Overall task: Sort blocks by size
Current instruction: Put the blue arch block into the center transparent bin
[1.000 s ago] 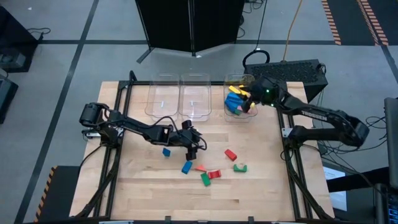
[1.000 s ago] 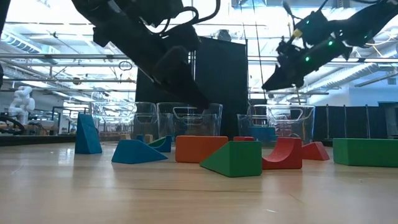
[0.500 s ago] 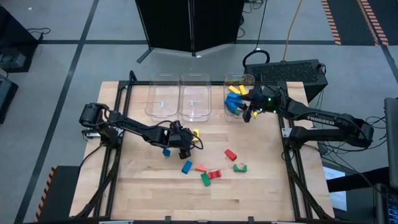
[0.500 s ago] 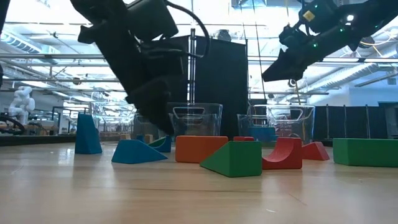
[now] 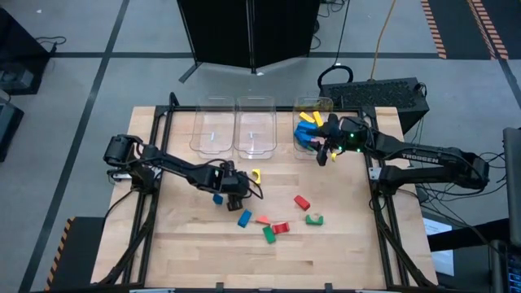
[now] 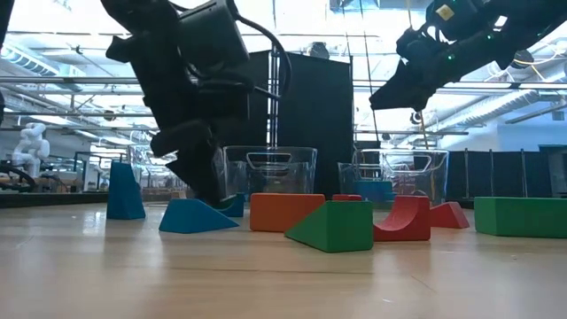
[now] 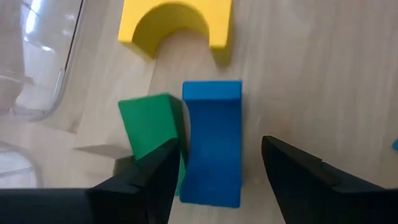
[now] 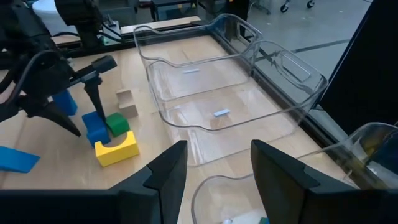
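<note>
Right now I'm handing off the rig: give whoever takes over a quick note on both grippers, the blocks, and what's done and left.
Left gripper: open, low over the table, straddling a blue block, with a green block and a yellow arch beside it.
Right gripper: open, empty, raised by the right bin.
Done: several blue and yellow blocks sit in the right bin.
Left: the middle bin and left bin hold no blocks; loose red, green, blue and orange blocks lie mid-table.
</note>
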Motion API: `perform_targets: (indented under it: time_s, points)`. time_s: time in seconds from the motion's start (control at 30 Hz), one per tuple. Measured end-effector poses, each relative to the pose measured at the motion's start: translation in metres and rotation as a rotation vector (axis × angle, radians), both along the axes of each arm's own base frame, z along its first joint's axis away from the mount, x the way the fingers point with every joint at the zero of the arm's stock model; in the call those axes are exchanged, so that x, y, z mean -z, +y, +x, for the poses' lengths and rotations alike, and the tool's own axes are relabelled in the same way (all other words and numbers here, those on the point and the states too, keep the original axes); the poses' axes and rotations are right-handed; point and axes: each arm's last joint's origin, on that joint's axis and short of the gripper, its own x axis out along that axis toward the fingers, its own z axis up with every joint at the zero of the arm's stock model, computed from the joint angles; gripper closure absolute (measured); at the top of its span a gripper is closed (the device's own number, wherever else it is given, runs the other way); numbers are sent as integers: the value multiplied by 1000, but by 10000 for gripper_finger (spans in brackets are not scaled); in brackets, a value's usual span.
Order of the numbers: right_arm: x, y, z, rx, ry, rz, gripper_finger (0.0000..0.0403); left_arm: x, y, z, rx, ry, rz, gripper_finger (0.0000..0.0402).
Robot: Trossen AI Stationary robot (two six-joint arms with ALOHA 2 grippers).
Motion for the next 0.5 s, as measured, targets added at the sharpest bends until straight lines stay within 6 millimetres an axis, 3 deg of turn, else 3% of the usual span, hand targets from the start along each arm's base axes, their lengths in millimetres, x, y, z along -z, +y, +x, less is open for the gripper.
perform_targets:
  time_s: [0.5]
  points:
    - [1,0,0,0,6,3,236,12,-2,-11,11,50,-85,176]
